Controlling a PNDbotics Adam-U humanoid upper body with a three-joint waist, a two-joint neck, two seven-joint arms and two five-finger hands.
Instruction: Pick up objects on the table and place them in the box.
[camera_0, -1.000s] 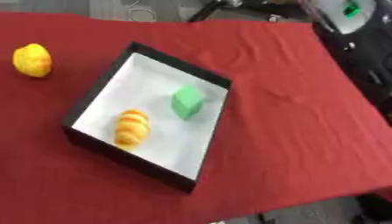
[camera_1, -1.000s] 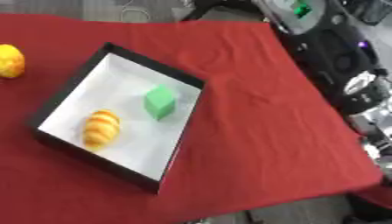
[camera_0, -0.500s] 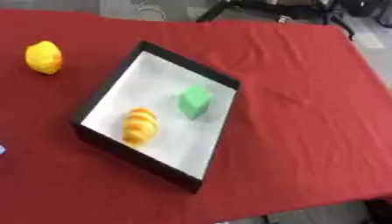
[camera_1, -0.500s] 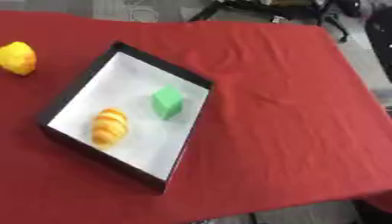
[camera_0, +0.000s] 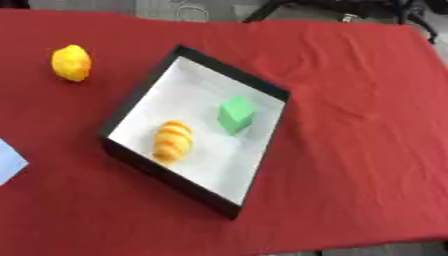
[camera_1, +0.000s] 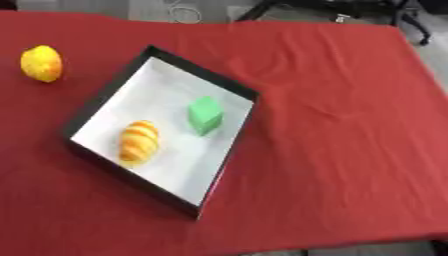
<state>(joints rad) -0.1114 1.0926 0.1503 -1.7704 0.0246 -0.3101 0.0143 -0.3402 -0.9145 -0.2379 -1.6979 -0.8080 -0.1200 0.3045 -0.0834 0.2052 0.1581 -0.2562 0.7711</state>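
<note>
- Neither of the robot's hands shows in either eye view, so whether their fingers are spread or curled cannot be told.
- The box (camera_0: 131, 104) sits askew near the middle of the table, black-walled with a white floor, one corner pointing toward the far edge and another toward the near edge.
- Inside the box, a green block (camera_0: 235, 114) rests on the white floor toward the right-hand wall, close to it but with a sliver of floor between.
- Also inside, an orange-and-yellow striped, croissant-shaped item (camera_0: 172, 141) lies toward the near-left wall, lengthwise along the box, apart from the green block.
- Outside the box, a yellow lemon-shaped object (camera_0: 71, 62) lies on the cloth to the far left, well apart from the box's left wall.
- A pale blue-white flat thing (camera_0: 9, 160) pokes in at the left edge of the left eye view, lying on the cloth near the box's near-left side; only a corner of it shows, and it does not appear in the right eye view.
- A red cloth (camera_1: 350, 150) covers the table, with soft creases to the right of the box.
- Beyond the far edge of the table, grey floor and some dark legs or a stand (camera_1: 289, 6) show, too blurred to name.
</note>
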